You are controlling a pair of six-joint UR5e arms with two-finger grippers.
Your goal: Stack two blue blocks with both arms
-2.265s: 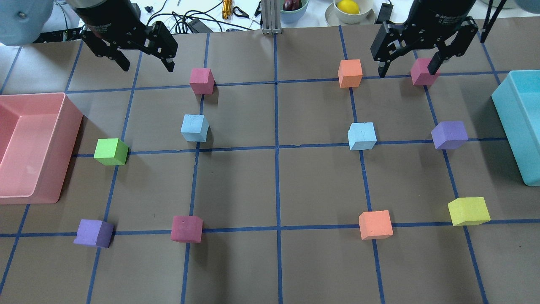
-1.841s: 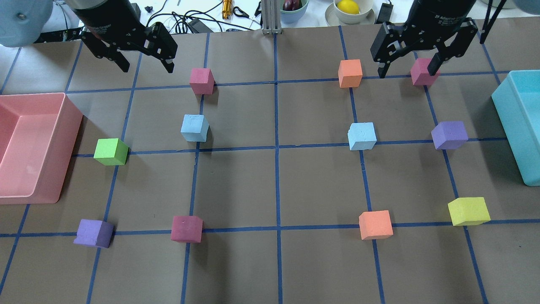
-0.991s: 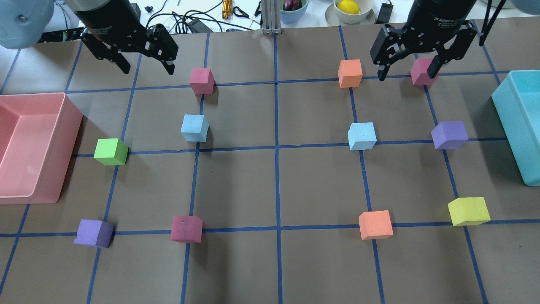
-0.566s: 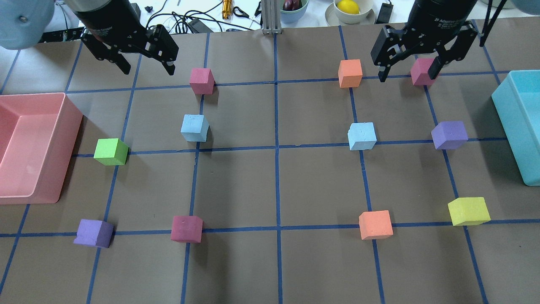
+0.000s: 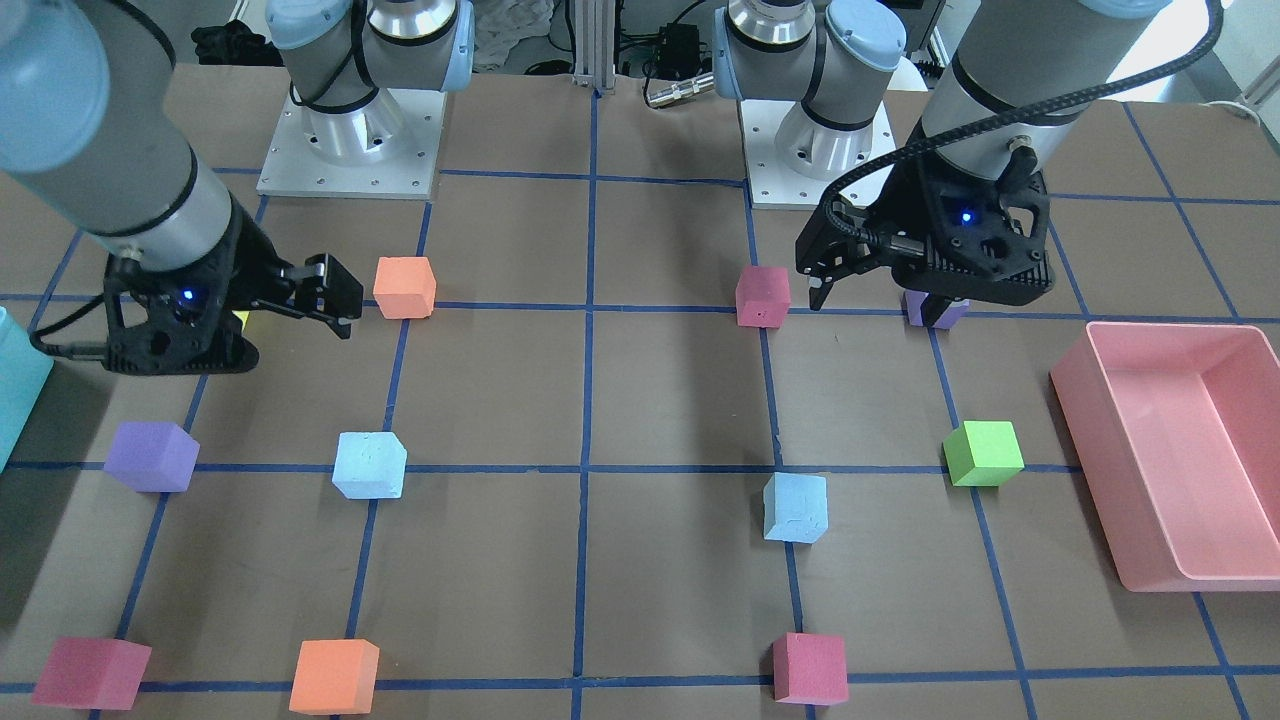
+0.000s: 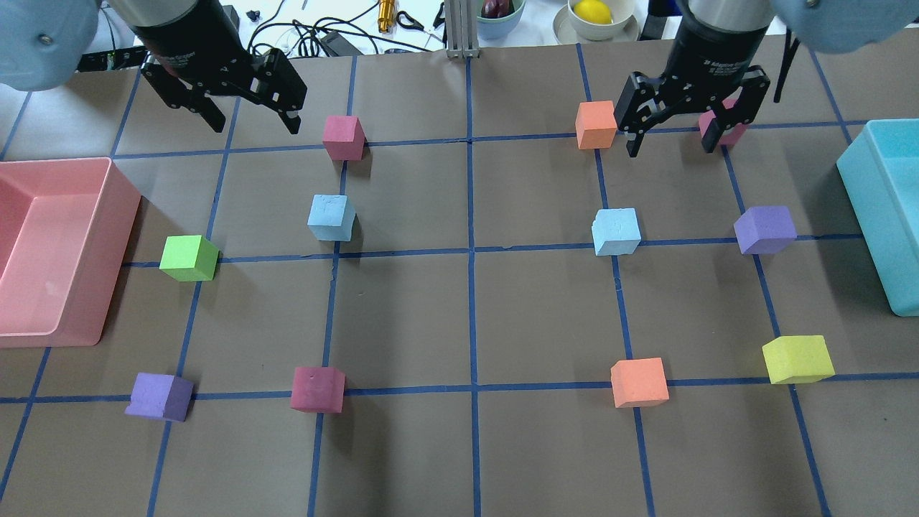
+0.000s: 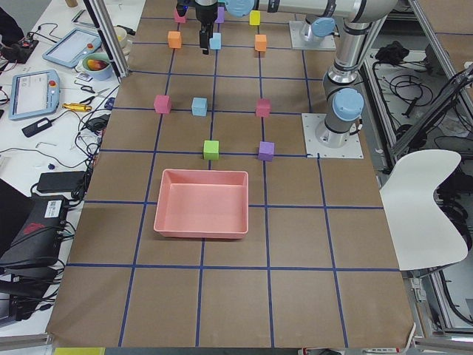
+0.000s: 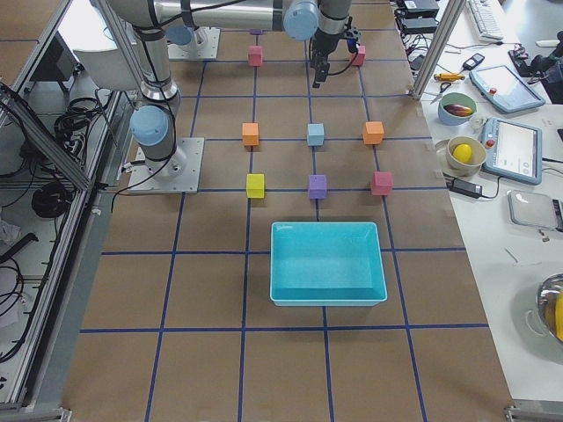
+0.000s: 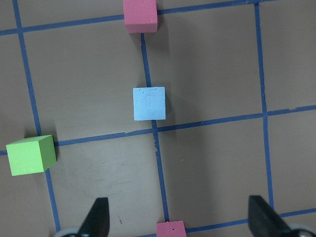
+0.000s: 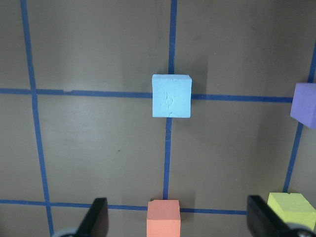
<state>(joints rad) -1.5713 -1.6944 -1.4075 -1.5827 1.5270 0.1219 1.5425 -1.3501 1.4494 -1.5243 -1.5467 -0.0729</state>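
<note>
1. The left hand is being held released and empty well above the table. Its fingers are being shown spread wide at the lower corners of the left wrist view.
2. The right hand is likewise being held released and empty at a similar height, with nothing lying between its spread fingers in the right wrist view.
3. The left blue block is resting untouched on the table in the robot's left half. It is sitting just beside a crossing of the blue tape lines, with the green cube well apart on its outer side.
4. The right blue block is resting untouched in the right half, also beside a tape crossing. The purple cube is lying well apart on its outer side.
5. Each block is lying nearer the hand of its own side, and the two blocks are being kept well apart by the centre tape line.
6. In the wrist views each block is being seen below and ahead of the fingers. The right block is almost centred across the gap and the left one is set a little toward one finger.
7. A cube has no long axis. The faces are being seen roughly square to the finger line, so little wrist turning is judged necessary.
8. Nothing is being stacked yet, and a forward-and-down approach is judged to be the step in hand.
</note>
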